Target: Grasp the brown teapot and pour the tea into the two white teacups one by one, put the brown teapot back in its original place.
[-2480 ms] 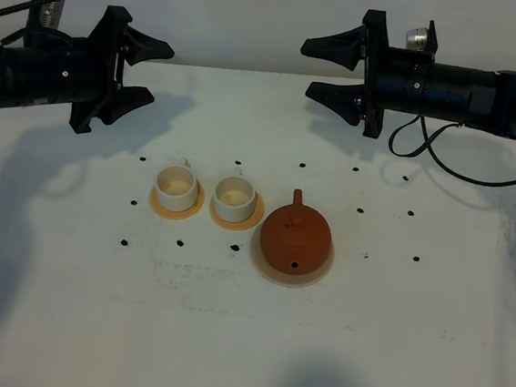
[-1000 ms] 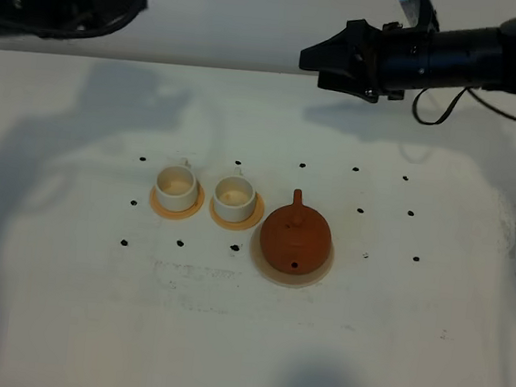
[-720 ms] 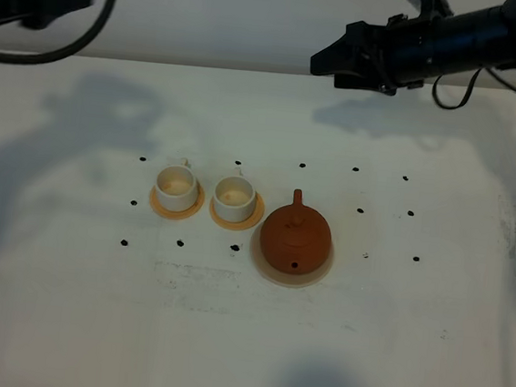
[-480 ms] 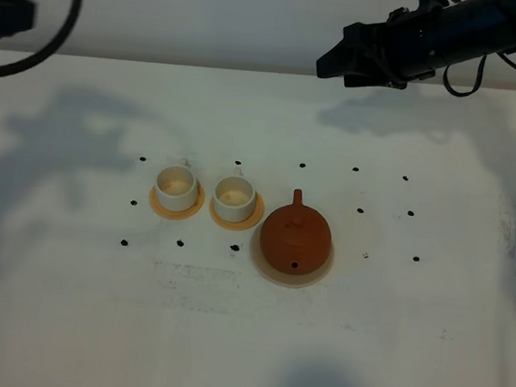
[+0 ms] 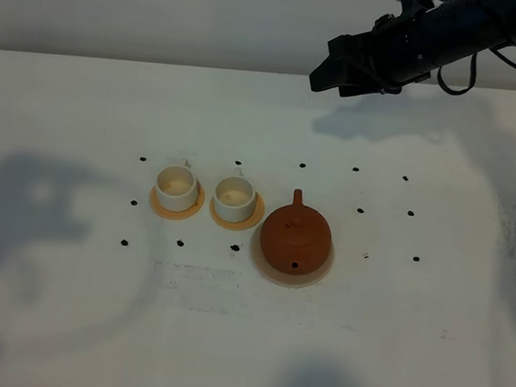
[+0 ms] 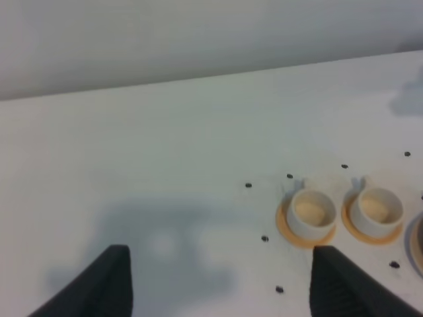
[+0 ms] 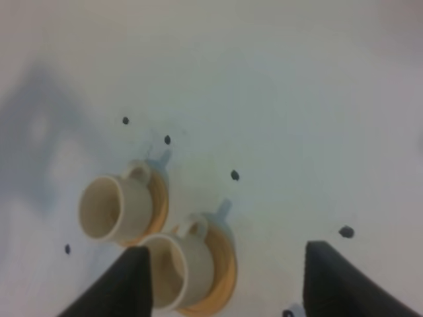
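Note:
The brown teapot (image 5: pixel 296 236) stands upright on the large beige disc coaster (image 5: pixel 273 273), its handle toward the back of the table. The two white teacups (image 5: pixel 175 186) (image 5: pixel 235 197) stand on small orange coasters to its left, and their insides look cream with no dark tea showing. My right gripper (image 5: pixel 323 64) is open and empty, high over the back of the table, far from the teapot. The right wrist view shows its fingers (image 7: pixel 135 281) and both cups (image 7: pixel 109 206) (image 7: pixel 175 271). My left gripper (image 6: pixel 221 264) is open and empty, and is out of the exterior view. Both cups (image 6: pixel 309 212) (image 6: pixel 377 209) lie ahead of it.
Small black dots (image 5: pixel 360 210) mark the white table (image 5: pixel 244 339) around the cups and teapot. A pale wall (image 5: pixel 166 11) rises behind the table's back edge. Arm shadows lie on the left of the table.
The left arm has moved off the left edge of the exterior view. The right arm has lifted and drawn toward the back right. Teapot and cups have not moved.

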Controlling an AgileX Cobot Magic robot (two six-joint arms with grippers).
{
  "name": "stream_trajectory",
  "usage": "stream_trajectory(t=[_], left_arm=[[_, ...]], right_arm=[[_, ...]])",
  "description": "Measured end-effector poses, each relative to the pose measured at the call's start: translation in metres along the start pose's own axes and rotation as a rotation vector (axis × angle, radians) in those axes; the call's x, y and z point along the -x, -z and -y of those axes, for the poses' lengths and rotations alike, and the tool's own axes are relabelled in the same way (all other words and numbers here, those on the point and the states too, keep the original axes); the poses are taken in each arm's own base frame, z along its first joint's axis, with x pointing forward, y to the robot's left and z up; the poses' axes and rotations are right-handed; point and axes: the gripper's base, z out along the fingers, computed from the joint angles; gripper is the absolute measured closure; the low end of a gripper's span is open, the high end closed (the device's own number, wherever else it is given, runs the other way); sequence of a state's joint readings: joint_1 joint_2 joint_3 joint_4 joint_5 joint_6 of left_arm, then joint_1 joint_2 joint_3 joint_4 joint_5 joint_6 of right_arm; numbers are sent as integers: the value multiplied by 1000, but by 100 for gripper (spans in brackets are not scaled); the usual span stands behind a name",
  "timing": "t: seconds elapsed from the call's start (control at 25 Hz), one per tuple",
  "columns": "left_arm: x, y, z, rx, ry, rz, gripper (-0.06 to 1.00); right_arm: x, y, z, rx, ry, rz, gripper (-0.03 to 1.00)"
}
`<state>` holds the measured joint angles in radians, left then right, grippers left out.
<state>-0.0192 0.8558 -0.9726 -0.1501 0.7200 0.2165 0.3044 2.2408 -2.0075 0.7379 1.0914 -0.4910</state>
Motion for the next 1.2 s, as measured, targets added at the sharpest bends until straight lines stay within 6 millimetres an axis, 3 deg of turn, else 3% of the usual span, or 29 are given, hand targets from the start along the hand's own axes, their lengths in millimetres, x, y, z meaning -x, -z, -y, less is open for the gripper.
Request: stream_trajectory(t=[0.2, 0.6, 0.88, 1.2], left_arm=[[-32, 24, 6, 2, 17, 25, 36], [-106, 31, 14, -7, 72, -55, 36], [-135, 39, 19, -18, 92, -99, 36], [-150, 71, 24, -19, 101, -1, 36]], right_arm=[[1, 7, -2, -40, 8, -12, 48], [-2, 2, -6, -119, 46, -61, 48], [-2, -7, -19, -141, 93, -70, 48], [-3, -15, -32, -134, 125, -82, 48]])
